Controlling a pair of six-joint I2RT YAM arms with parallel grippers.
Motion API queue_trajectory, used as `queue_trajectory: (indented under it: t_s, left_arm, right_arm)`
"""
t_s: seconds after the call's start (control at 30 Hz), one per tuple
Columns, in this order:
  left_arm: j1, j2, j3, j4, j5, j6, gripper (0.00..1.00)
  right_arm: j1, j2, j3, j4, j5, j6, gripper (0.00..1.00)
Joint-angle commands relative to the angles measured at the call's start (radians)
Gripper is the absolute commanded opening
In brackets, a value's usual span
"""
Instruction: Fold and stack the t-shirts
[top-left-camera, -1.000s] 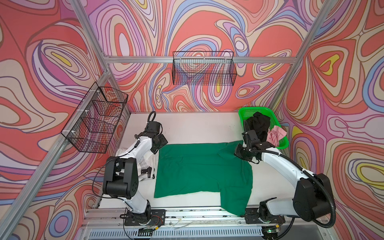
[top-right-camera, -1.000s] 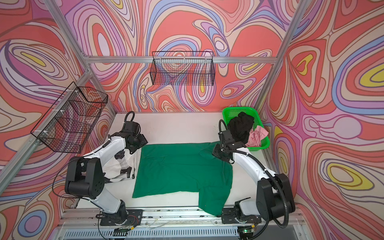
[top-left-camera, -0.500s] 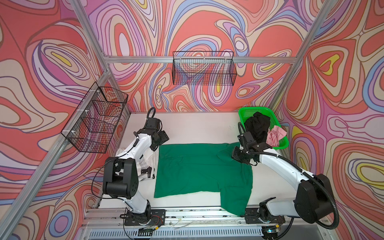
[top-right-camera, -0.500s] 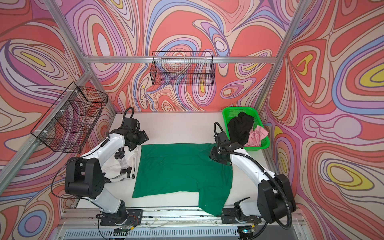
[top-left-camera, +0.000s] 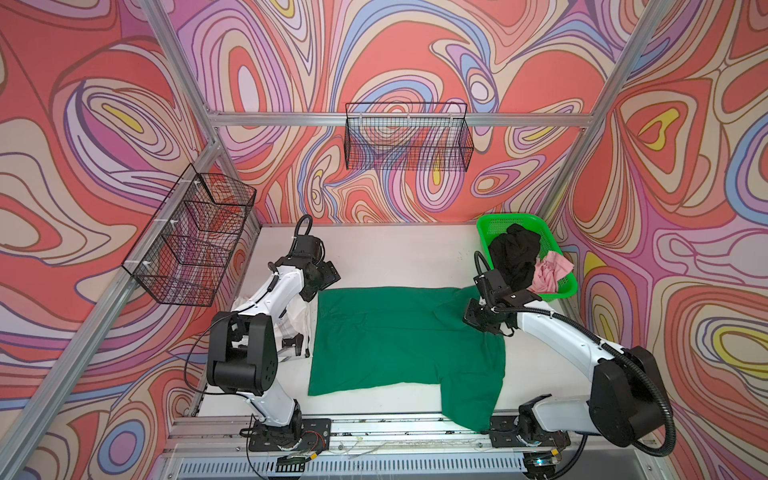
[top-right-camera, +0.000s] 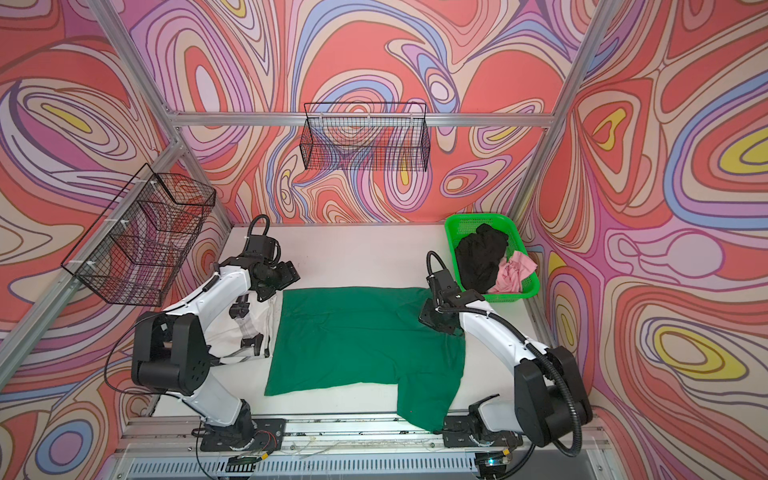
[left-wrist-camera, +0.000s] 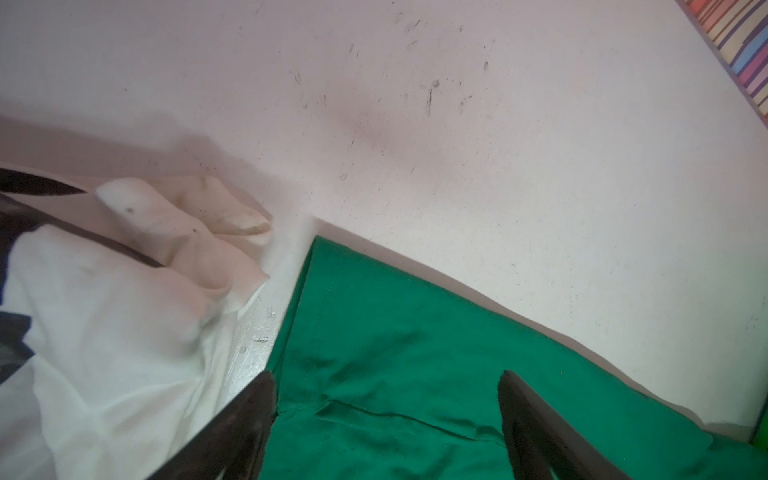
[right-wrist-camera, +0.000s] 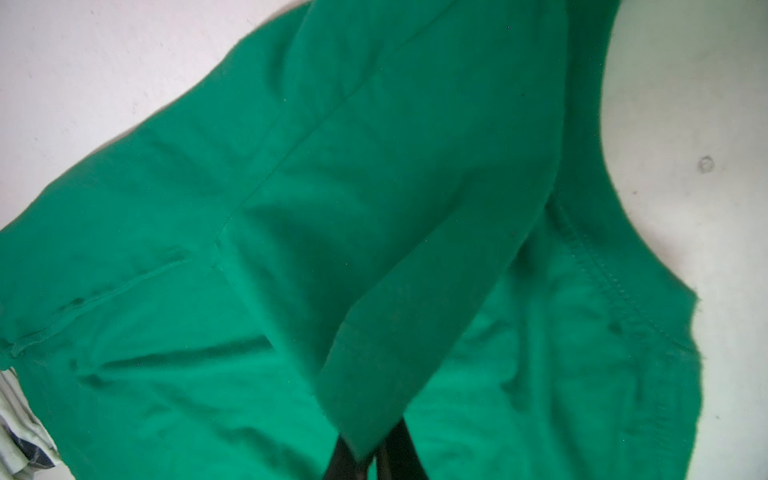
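While low over green t-shirt (top-left-camera: 395, 336), right arm (top-left-camera: 557, 332) far forward.

no readable text, labels or signs

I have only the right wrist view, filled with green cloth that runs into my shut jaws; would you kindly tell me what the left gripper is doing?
Observer: The left gripper is open, its jaws apart above a corner of the dark green t-shirt, gripping nothing.
Operator: Thank you. Are other shirts waiting?
Observer: A black t-shirt and a pale pink t-shirt lie crumpled in the green basket at the far right corner of the table.
Operator: Is anything beside the green shirt?
Observer: A white t-shirt lies under the left arm, next to the green one's edge.
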Motion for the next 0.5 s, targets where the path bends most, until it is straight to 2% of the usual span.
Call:
queue_trajectory:
  t_s: [0.0, 0.1, 0.27, 0.37, 0.47]
  left_arm:
    - [0.001, 0.02, 0.036, -0.035, 0.01, 0.013, 0.87]
    - [0.001, 0.026, 0.043, -0.037, 0.017, 0.017, 0.89]
    - [0.001, 0.024, 0.053, -0.046, 0.016, 0.03, 0.89]
    - [0.001, 0.024, 0.057, -0.048, 0.022, 0.035, 0.9]
    - [0.0, 0.03, 0.061, -0.05, 0.029, 0.038, 0.9]
  right_arm:
    - [0.003, 0.008, -0.015, -0.003, 0.02, 0.001, 0.09]
    - [0.004, 0.011, -0.019, 0.001, 0.006, 0.0, 0.24]
    - [0.003, -0.008, 0.005, -0.036, 0.015, -0.003, 0.43]
    - [0.004, -0.017, 0.049, -0.077, 0.035, -0.014, 0.49]
    - [0.003, -0.02, 0.111, -0.104, 0.063, -0.022, 0.49]
